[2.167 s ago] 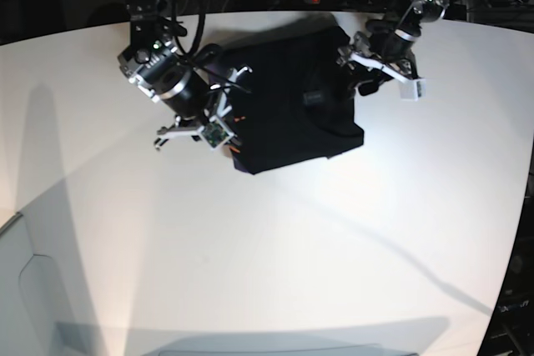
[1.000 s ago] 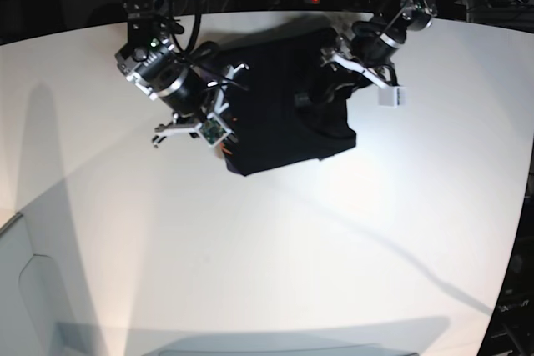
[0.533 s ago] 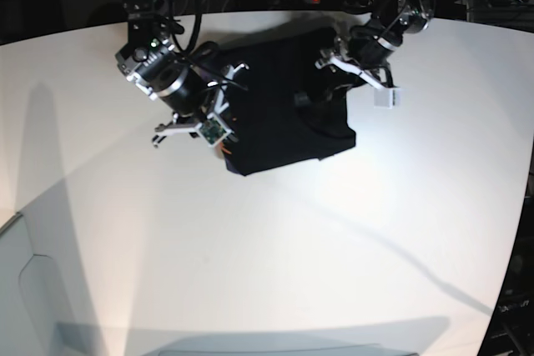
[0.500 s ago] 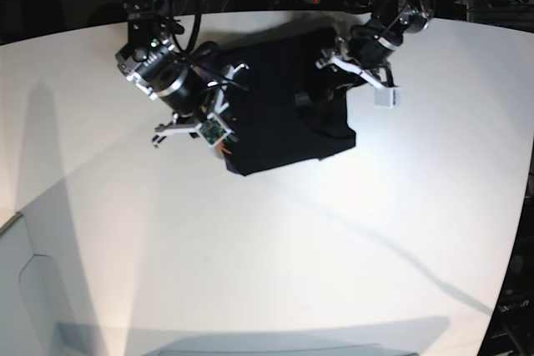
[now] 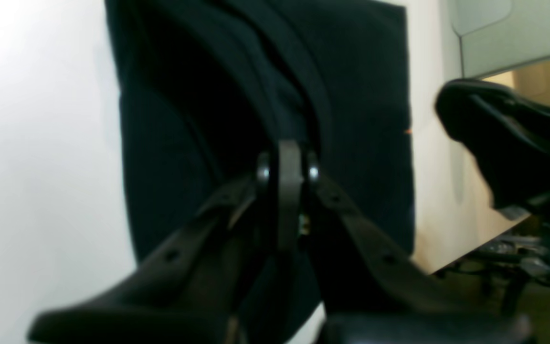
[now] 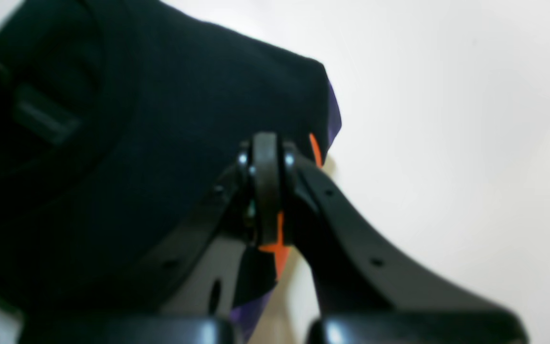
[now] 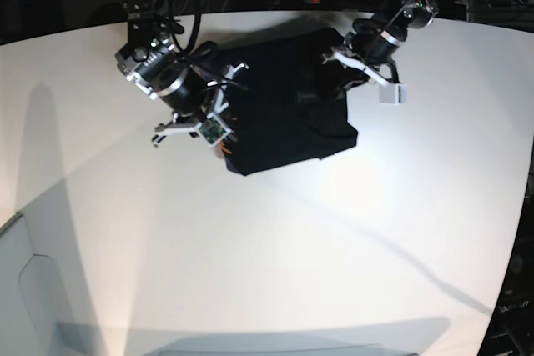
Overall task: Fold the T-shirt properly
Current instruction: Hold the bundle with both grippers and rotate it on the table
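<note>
Both wrist views blurred up close. Left gripper fingertips merge with the T-shirt fold, black on black; can't tell how much cloth sits between them. Right gripper hides part of the orange and purple print, shape unreadable. T-shirt cut off at top edge of left wrist view. Dark blurred shape at that view's right unidentifiable. Base view: fingertips too small to read.

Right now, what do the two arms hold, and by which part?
Both hold the T-shirt: right jaws shut on its printed edge, left jaws on a cloth fold.
</note>
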Action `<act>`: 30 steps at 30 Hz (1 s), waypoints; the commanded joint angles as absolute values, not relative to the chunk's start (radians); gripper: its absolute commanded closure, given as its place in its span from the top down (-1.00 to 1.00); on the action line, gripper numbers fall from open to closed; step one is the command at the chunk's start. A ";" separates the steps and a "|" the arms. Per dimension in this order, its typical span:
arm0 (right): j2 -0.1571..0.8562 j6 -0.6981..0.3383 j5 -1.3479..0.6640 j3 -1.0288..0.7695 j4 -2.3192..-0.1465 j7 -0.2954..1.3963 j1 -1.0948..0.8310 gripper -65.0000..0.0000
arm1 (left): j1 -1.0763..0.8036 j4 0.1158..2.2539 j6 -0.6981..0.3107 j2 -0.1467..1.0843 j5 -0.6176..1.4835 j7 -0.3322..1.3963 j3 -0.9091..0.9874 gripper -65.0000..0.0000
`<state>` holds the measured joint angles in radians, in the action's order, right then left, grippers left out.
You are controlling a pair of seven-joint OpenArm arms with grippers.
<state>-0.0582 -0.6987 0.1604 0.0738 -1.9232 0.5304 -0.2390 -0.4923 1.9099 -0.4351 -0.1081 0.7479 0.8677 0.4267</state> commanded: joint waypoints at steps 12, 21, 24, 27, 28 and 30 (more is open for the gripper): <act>-0.064 -0.698 0.147 0.079 -1.940 0.506 -0.232 -1.00 | -0.507 1.951 -0.447 -0.105 0.769 0.855 0.604 -1.00; -0.068 -0.698 0.147 0.082 -1.940 0.506 -0.232 -1.00 | -0.478 1.810 -0.447 -0.079 0.768 0.852 0.610 -1.00; -0.068 -0.698 0.147 0.082 -1.940 0.506 -0.232 -1.00 | -0.458 1.750 -0.447 -0.051 0.768 0.855 0.610 -0.97; -0.068 -0.698 0.147 0.082 -1.940 0.506 -0.232 -1.00 | -0.456 1.724 -0.447 -0.031 0.768 0.855 0.611 -0.77; -0.068 -0.698 0.147 0.082 -1.940 0.506 -0.232 -1.00 | -0.456 1.724 -0.447 -0.031 0.768 0.855 0.611 -0.68; -0.070 -0.698 0.147 0.082 -1.940 0.506 -0.232 -1.00 | -0.461 1.730 -0.447 -0.031 0.768 0.855 0.611 -0.49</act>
<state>-0.0639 -0.6987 0.1604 0.0795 -1.9232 0.5304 -0.2417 -0.4572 1.7115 -0.4412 -0.0338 0.7544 0.8635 0.6079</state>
